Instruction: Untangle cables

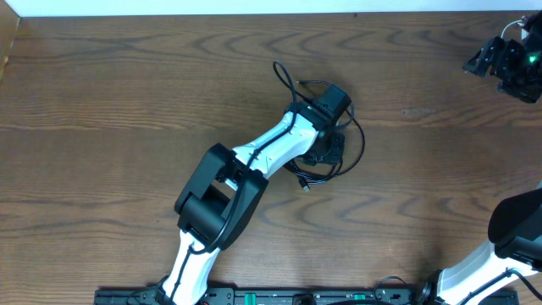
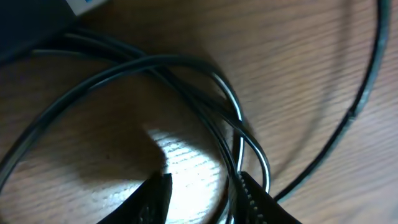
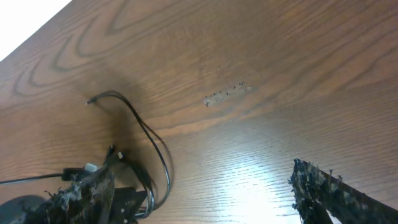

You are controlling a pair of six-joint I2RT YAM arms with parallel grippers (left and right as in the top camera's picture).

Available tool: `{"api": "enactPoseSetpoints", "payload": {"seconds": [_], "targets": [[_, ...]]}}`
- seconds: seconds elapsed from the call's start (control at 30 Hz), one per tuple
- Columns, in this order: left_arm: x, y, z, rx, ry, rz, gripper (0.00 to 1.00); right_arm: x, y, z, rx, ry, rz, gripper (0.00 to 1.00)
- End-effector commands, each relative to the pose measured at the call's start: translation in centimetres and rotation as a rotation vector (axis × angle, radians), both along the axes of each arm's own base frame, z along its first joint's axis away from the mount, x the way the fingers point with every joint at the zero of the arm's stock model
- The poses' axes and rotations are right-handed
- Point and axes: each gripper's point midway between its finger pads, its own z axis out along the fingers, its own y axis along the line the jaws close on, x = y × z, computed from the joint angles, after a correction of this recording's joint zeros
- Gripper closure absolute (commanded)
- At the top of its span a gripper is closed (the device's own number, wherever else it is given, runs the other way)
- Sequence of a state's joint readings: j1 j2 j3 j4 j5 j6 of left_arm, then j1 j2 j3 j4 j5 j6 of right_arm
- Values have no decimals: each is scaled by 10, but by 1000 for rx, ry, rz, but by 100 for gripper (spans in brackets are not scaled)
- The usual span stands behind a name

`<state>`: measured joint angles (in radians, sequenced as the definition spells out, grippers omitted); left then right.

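Our left gripper (image 2: 203,182) hovers low over the black cable (image 2: 180,60), jaws apart beside one strand, the right gripper (image 3: 202,183) with jaws wide apart; we judge the cable light, limp and slippery, so pinch a single strand.

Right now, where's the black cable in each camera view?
Overhead: black cable coils mid-table, at the tip of the left arm.
Left wrist: black cable arcs across most of the frame.
Right wrist: black cable lies lower left, one end curling up-left.
Shared landmark: the brown wood-grain table.
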<state>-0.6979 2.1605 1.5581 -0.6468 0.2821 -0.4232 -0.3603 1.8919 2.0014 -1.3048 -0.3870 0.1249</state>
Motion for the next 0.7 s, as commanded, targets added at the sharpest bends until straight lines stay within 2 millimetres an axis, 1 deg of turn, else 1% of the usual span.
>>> {"api": "enactPoseSetpoints", "payload": {"seconds": [0.0, 0.27, 0.53, 0.67], "targets": [[-6, 2, -12, 28, 15, 1, 67, 0, 3, -4, -4, 11, 16, 12], [-8, -1, -12, 28, 14, -6, 69, 0, 4, -4, -4, 11, 18, 11], [-28, -18, -14, 34, 15, -65, 67, -1, 5, -5, -9, 18, 19, 10], [-31, -20, -15, 71, -19, -80, 67, -1, 5, -5, -8, 21, 20, 9]]}}
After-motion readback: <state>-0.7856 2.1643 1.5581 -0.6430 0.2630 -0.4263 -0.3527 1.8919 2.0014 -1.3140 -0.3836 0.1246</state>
